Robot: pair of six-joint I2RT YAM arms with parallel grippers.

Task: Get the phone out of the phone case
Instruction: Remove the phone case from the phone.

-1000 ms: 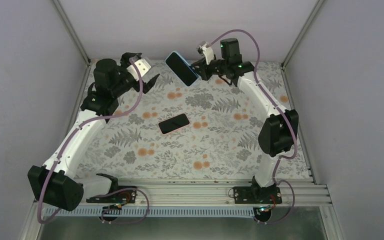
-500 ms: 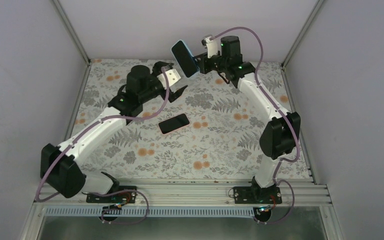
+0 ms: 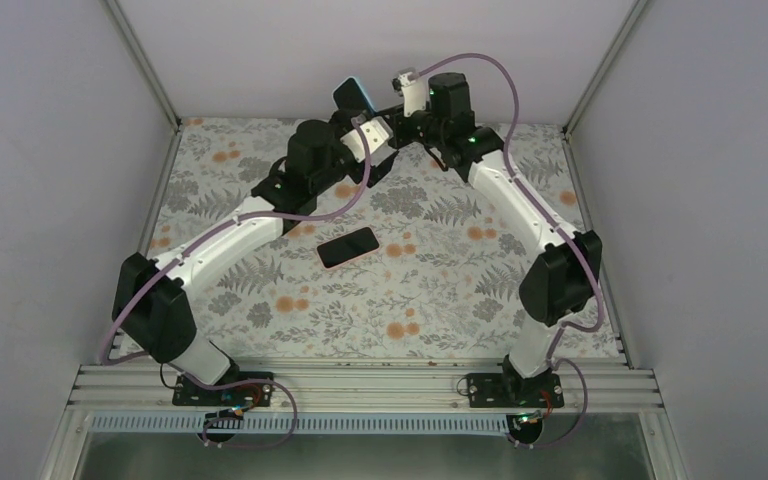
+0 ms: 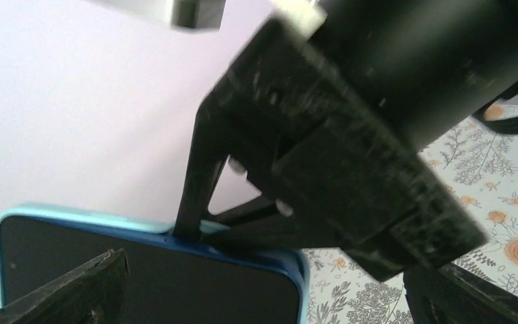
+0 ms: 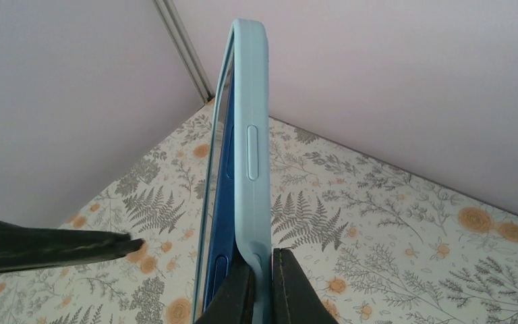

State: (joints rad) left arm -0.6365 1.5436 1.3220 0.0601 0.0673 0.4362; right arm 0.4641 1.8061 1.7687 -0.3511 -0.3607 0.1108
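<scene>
My left gripper: jaws spread full, nothing in them. It is raised at the far edge, one finger low against the screen side of the case; contact, cannot tell. Phone case: pale blue, up off the table, edge-on to my right wrist, blue phone seated inside. My right gripper: jaws pinched tight on the case's rim. A dark phone lies flat mid-table on the floral cloth.
</scene>
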